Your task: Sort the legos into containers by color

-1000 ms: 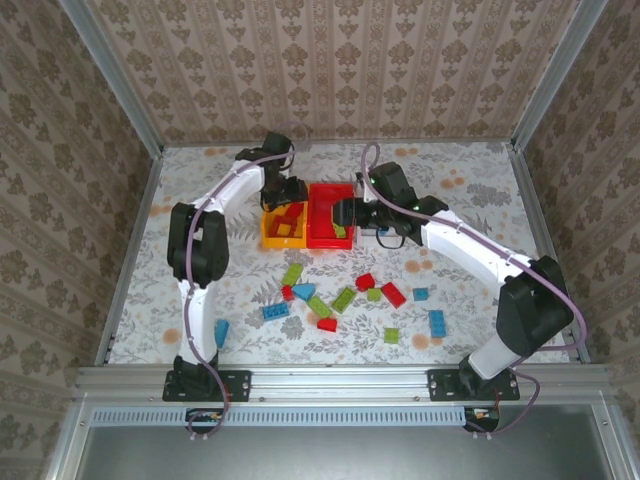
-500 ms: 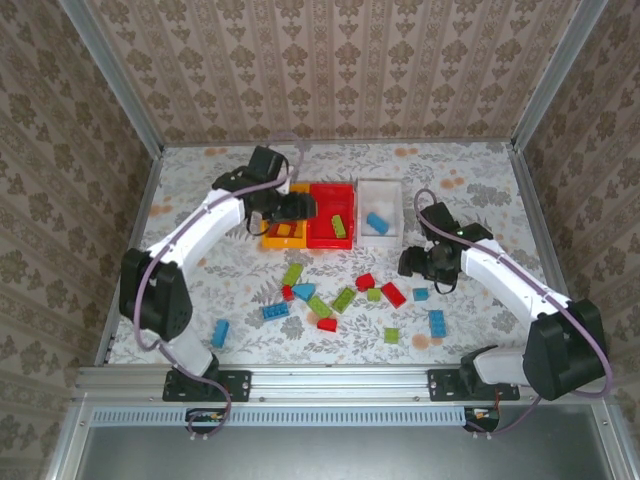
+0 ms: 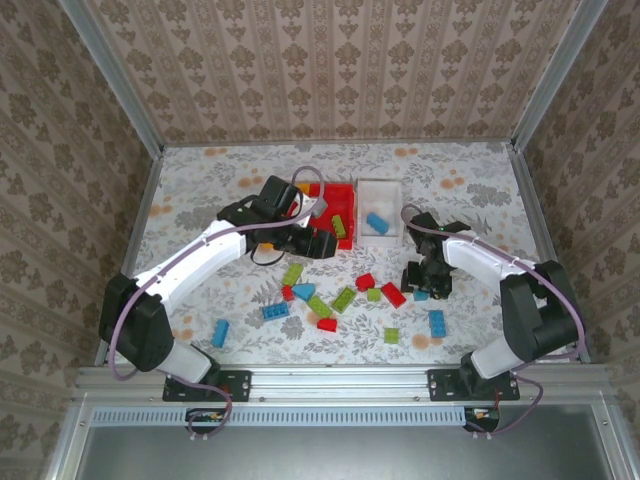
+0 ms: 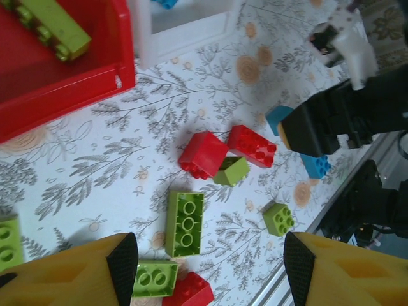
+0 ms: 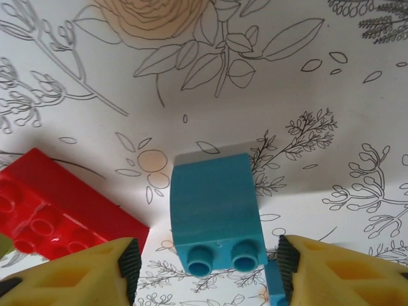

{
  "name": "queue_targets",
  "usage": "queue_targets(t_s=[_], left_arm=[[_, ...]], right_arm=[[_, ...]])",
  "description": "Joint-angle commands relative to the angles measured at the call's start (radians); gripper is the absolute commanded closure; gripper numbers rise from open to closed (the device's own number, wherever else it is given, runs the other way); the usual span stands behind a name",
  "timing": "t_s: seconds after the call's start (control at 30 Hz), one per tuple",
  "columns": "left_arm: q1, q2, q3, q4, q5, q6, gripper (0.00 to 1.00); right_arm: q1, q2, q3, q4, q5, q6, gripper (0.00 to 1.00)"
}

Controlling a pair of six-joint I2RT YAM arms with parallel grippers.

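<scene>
Straddling a blue brick [image 5: 213, 213], right hand [image 5: 207, 258] untouching, fingers apart — left hand [image 4: 210, 255] spread, empty

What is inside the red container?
A lime green brick lies inside the red container. In the top view the left arm covers the container's left part, so what lies there cannot be seen.

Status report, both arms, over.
Left gripper open, empty, over loose legos. Right gripper open, astride blue brick on table, not yet gripped. Red brick close beside, not touching.
</scene>
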Motion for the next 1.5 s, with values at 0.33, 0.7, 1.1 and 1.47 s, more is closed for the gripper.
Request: queue_targets(t_s=[0.33, 0.7, 1.1, 1.47], left_arm=[[-0.020, -0.008, 0.017, 0.055, 0.021, -0.023, 0.36], [-0.021, -0.078, -0.002, 0.052, -0.174, -0.082, 0.39], [-0.020, -0.091, -0.068, -0.088, -0.235, -0.026, 0.38], [-0.008, -0.001, -0.121, -0.210, -0.349, 0.017, 0.32]], right_arm=[[-0.008, 0.055, 0.025, 0.028, 0.062, -0.035, 0.69], [0.117, 0.144, 0.416, 0.021, 0.069, -0.045, 0.78], [0.069, 0.497, 0.805, -0.033, 0.013, -0.022, 0.63], [0.078, 0.456, 0.794, -0.013, 0.005, -0.011, 0.41]])
